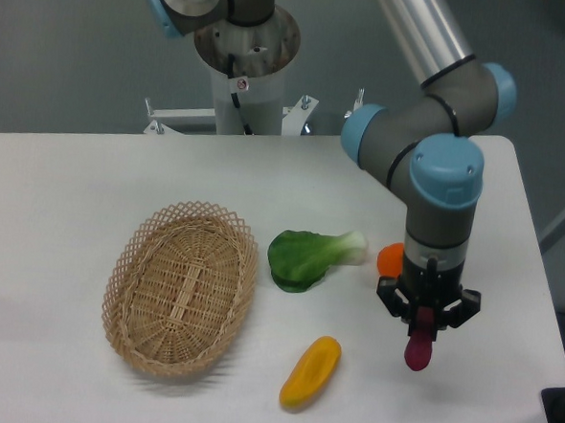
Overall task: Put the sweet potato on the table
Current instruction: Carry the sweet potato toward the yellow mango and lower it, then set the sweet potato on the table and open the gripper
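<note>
The tool [423, 321] is clamped on the sweet potato [417, 351], which hangs straight below it, long axis nearly vertical, over bare surface [482, 396].

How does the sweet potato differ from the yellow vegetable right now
The sweet potato is dark magenta; the yellow vegetable is yellow-orange. The sweet potato looks shorter and slimmer. It hangs nearly upright, shut in the gripper, while the yellow vegetable lies slanted on the table, untouched. Both are elongated.
</note>
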Available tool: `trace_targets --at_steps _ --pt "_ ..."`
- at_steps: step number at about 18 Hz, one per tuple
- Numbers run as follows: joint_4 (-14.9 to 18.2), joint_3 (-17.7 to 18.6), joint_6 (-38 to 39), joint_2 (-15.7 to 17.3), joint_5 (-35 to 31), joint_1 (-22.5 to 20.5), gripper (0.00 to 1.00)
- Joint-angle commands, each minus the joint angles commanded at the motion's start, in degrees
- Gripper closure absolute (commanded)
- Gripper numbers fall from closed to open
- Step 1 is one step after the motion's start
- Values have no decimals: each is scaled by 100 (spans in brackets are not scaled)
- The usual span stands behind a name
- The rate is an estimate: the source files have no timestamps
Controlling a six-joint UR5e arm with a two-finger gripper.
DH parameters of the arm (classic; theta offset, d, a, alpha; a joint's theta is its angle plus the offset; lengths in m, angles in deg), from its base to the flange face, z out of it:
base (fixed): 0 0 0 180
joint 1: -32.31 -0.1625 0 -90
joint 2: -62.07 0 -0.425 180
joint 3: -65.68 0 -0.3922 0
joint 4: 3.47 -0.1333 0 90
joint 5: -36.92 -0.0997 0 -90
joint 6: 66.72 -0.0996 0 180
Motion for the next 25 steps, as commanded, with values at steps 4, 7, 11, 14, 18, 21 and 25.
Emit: trace_targets --at_steps 4,7,11,14,18,21,25 --pt "-265 133 264 -184 -282 106 73" --pt "-291 133 229 -229 -300 141 73" --pt "-300 176 203 -308 -326 167 72" --pt "-300 247 80 -387 -712 263 66" --pt "-309 256 27 -396 -854 317 66" --pt "-317 256 18 -405 -854 325 66" --pt "-326 212 -8 -396 -854 325 57"
